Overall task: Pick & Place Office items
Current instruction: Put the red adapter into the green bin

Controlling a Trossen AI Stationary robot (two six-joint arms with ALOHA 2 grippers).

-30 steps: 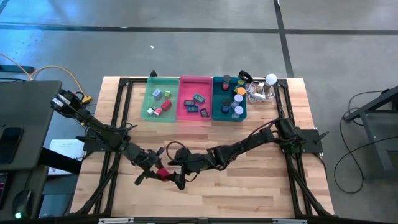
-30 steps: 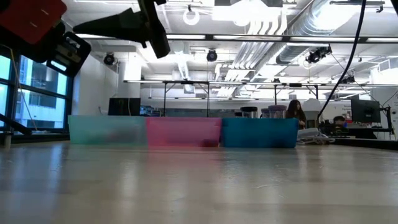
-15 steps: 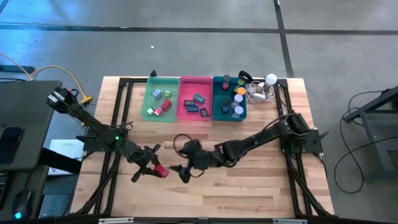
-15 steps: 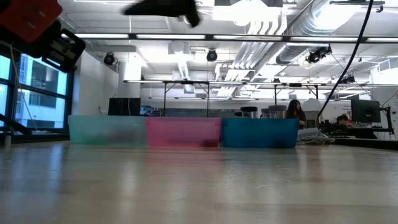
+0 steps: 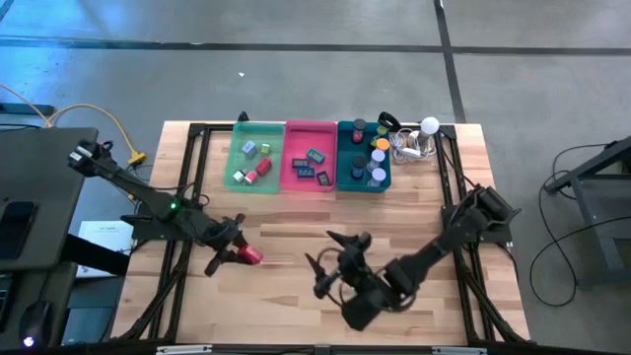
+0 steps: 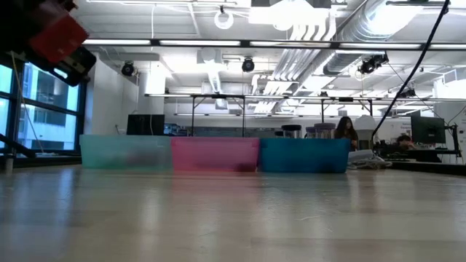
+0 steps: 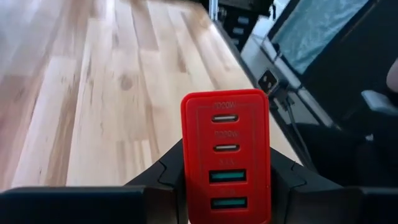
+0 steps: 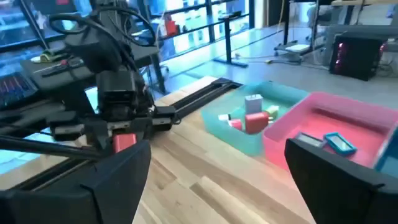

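L gripper (image 5: 235,250) sits over the bare wood at table's left-centre, clamped on a red block (image 5: 250,255); wrist cam shows the block (image 7: 226,155) is a red charger w/ four ports on its face, pinched between both dark fingers (image 7: 158,180), standing upright in the grip; low cam has the same block (image 6: 58,40) up top-left, lifted off the table, tilted.

R gripper (image 5: 333,261) is at front-centre of the table, well apart from the L one; jaws spread wide, nothing between them; wrist cam confirms, both fingers (image 8: 112,180) far apart w/ only table in the gap; it looks across at the L arm and the trays.

Trays in a row at the far edge, touching side by side: green tray (image 5: 234,158), pink tray (image 5: 292,138), teal tray (image 5: 344,182).
- green: few small items, one lavender, one red, rest too small to tell;
- pink: blue clips (image 5: 315,156) plus a couple dark bits;
- teal: cylinders standing upright, orange, lavender, dark (image 5: 376,158).

White ball w/ cables (image 5: 429,126) just beside the teal tray, far-right corner.

Low cam bg: person (image 6: 346,131) seated at a desk in the room behind, far off.
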